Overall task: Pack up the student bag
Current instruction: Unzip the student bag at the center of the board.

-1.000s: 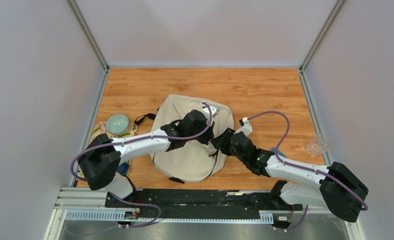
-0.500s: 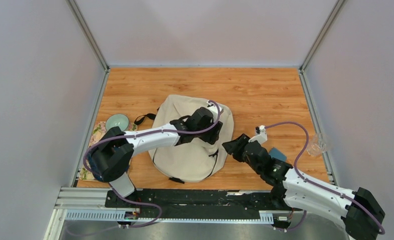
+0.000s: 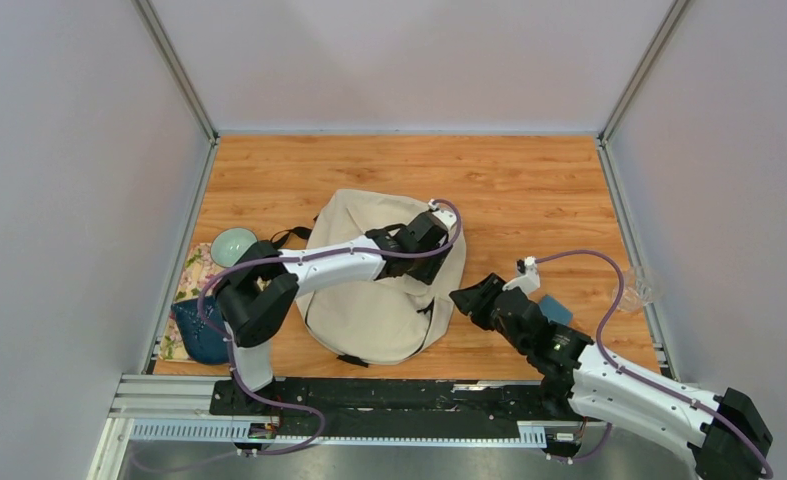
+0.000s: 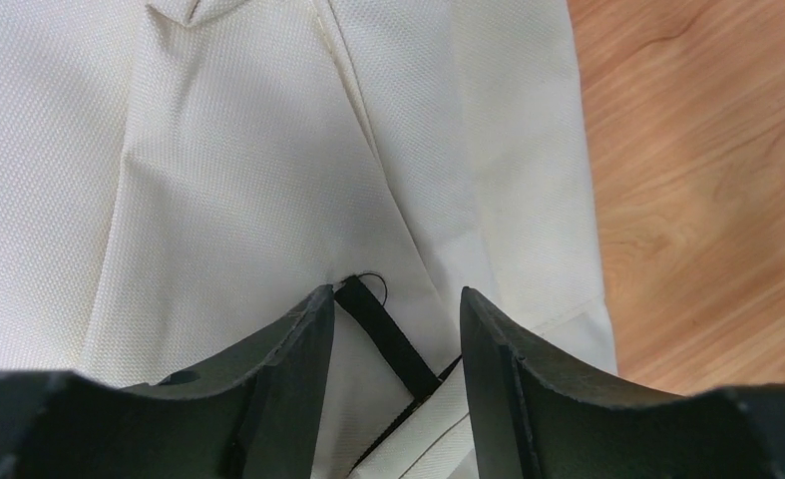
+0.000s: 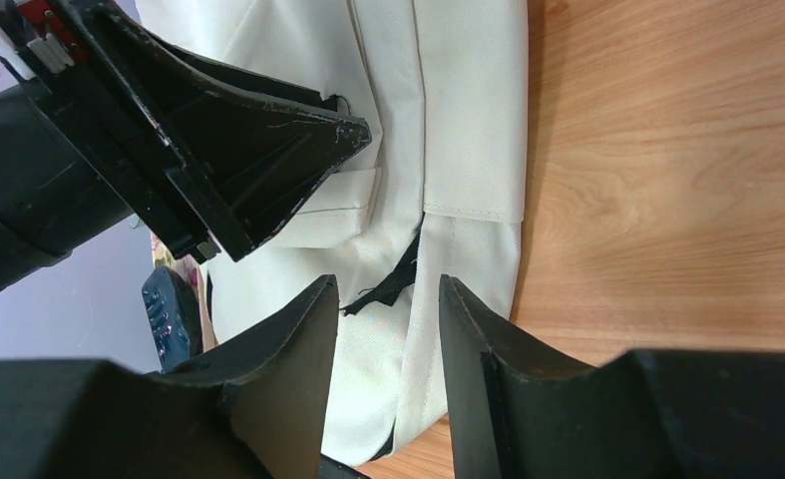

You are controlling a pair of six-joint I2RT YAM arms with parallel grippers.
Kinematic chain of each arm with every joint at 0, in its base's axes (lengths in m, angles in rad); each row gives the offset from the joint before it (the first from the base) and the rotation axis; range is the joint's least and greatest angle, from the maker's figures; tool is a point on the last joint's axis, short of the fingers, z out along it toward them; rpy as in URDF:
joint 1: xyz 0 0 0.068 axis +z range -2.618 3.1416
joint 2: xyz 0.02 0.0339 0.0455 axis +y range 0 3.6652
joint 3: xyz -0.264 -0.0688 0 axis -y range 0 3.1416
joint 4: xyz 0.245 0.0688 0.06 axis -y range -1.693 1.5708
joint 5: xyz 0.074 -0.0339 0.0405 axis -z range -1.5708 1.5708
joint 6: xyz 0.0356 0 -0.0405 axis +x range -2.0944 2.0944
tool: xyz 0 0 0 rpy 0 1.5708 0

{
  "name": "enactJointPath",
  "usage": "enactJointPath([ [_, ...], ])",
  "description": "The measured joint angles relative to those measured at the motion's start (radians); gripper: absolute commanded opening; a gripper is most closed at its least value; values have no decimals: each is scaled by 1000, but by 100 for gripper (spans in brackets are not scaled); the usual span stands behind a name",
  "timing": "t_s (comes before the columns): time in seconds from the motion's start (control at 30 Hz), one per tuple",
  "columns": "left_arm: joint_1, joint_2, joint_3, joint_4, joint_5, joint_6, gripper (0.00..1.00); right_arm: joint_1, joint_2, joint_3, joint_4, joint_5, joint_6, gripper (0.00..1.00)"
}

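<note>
Your left gripper (image 4: pixel 396 299) stands moderately open over the student bag (image 3: pixel 369 315), with a black tab (image 4: pixel 383 334) lying between its fingers, not pinched. Your right gripper (image 5: pixel 383 289) is likewise parted and empty, just off the bag's right edge. Your left arm (image 3: pixel 329 265) hides the bag's far middle, and the tab's lower end is cut off. The bag lies mid-table (image 3: pixel 529 180), long axis near to far, leaning slightly right.

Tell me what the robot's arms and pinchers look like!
The left arm and right arm are white tubes with chunky black joints. A thin purple cable loops along each. The left gripper and right gripper each have two black wedge-shaped fingers narrowing to the tips, with a few pale scuffs.
</note>
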Motion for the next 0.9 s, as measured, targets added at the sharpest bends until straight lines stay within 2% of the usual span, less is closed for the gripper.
enactJointPath([
  [0.27,-69,74,78,-80,-140,55,53,3,-6,-6,-7,0,1,44],
  [0.3,-77,87,91,-91,-161,62,47,3,-9,-6,-8,0,2,44],
  [0.37,-90,110,111,-109,-200,75,44,3,-14,-6,-10,0,3,44],
  [0.4,-98,120,117,-116,-222,85,38,3,-18,-6,-13,0,4,44],
  [0.53,-108,136,119,-122,-267,105,28,3,-35,-7,-28,2,7,44],
  [0.7,-113,139,119,-124,-266,111,0,3,-58,-16,-44,6,11,44],
  [0.9,-112,138,119,-124,-251,111,0,3,-61,-24,-52,11,21,44],
])
